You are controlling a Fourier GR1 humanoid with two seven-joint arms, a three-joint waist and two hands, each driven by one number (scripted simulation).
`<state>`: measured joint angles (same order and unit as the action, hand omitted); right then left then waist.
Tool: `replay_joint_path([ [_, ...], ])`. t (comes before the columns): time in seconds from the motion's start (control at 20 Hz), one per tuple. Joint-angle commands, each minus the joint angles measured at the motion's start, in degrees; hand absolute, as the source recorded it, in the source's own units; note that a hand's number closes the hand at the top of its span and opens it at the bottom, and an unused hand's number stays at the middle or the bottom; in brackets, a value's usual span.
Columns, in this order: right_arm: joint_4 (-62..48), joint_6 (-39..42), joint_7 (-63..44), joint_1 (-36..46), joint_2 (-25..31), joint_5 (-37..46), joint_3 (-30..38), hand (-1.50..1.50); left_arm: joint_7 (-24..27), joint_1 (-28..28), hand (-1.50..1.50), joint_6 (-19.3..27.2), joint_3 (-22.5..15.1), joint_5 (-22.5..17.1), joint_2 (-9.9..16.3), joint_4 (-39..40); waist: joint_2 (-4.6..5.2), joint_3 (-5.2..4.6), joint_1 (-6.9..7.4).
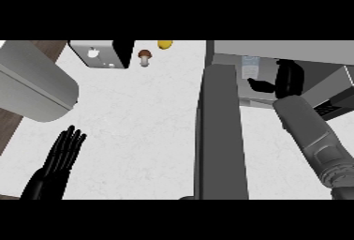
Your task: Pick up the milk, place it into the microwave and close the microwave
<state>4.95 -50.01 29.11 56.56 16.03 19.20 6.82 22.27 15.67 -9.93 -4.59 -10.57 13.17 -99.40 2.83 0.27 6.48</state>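
counter [138,122] of pale speckled stone fills most of the frame, seen steeply from above. at the far left a large grey rounded appliance [31,86] juts in from the edge, over a strip of brown wood. in the lower left the left hand [61,157] rests near the bottom edge, fingers straight and close together, holding nothing. along the top, left of centre, stands a silver box with a black side [104,54]; just to its right sits a small brown-capped mushroom [143,57], and beside that, at the top edge, a yellow item [165,44] only partly in view. right of centre the open microwave door [221,136] runs down the frame as a dark grey slab. to its right, in the upper right, the microwave [276,49] cavity holds the milk [251,68], a pale carton standing upright inside. the right hand [287,79] reaches into the cavity just beside the milk, thumb spread toward the carton, fingers relaxed and not wrapped around it.
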Motion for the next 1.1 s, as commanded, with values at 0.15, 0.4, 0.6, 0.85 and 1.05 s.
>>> replay_joint_path([
  [0.15, -1.4, 1.6, 0.8, 0.0, -1.6, 1.3, -1.0, -1.50, 0.6, 0.4, -1.50, -0.1, -1.5, 1.8, -0.2, -0.4, 0.24, 0.11, 1.00],
  [0.4, 0.4, 10.1, 3.9, 0.4, -1.0, -1.2, 1.3, -1.50, -0.2, 0.7, -1.50, -0.4, -1.8, 0.7, -0.8, -1.0, -0.07, 0.13, 0.02],
  [0.6, 1.9, 11.3, 7.5, -0.9, -3.1, -3.1, 3.2, -1.50, 3.0, 0.0, -1.50, -2.4, -1.9, 0.8, -0.7, 1.6, -0.17, 0.06, -0.42],
  [0.85, 3.0, 14.0, 13.0, -4.4, -5.4, -6.5, 6.6, -1.50, 3.3, 2.2, -1.50, -2.0, -4.0, 1.8, -1.9, -0.2, -0.58, 0.09, -0.81],
  [1.05, 3.4, 16.4, 17.7, -8.1, -5.7, -8.9, 9.1, -1.50, 2.9, -0.6, -1.50, -2.1, -2.7, 2.1, -1.2, 1.9, -0.85, 0.03, -2.32],
])
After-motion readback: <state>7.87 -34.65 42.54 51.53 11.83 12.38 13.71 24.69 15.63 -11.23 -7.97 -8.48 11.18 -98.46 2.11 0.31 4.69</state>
